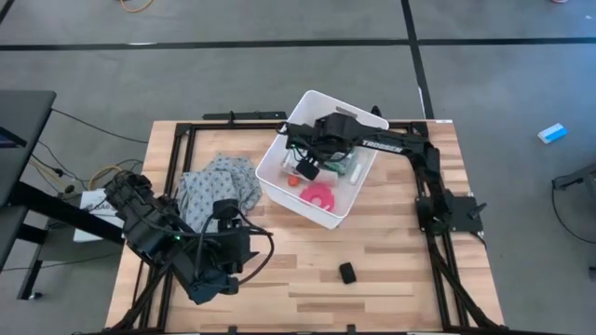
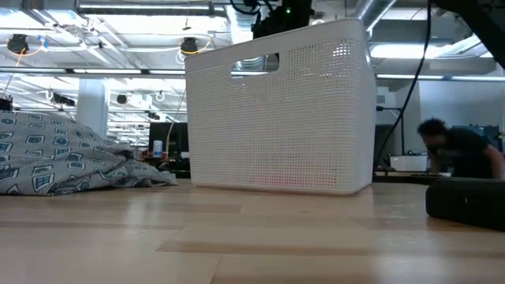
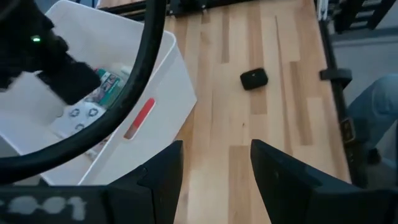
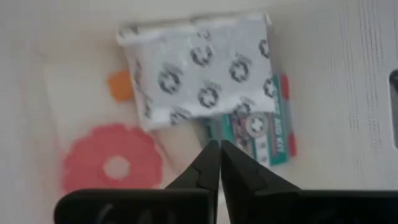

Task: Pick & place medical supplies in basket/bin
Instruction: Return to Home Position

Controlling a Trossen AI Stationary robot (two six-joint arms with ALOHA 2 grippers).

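Your right end effector (image 4: 219,149) hangs over the white bin (image 1: 296,203), fingers pressed together and gripping nothing. Directly beneath its tips lies the green-red printed box (image 4: 264,134), and the clear spotted packet (image 4: 199,68) overlaps that box just beyond them. Off to one side rests the pink round disc (image 4: 106,165), with the orange cylinder (image 4: 120,85) at the packet's edge. Your left end effector (image 3: 216,152) hovers over the desk (image 3: 280,124) just outside the bin, fingers spread and empty. Ahead of it sits a small black object (image 3: 254,78).
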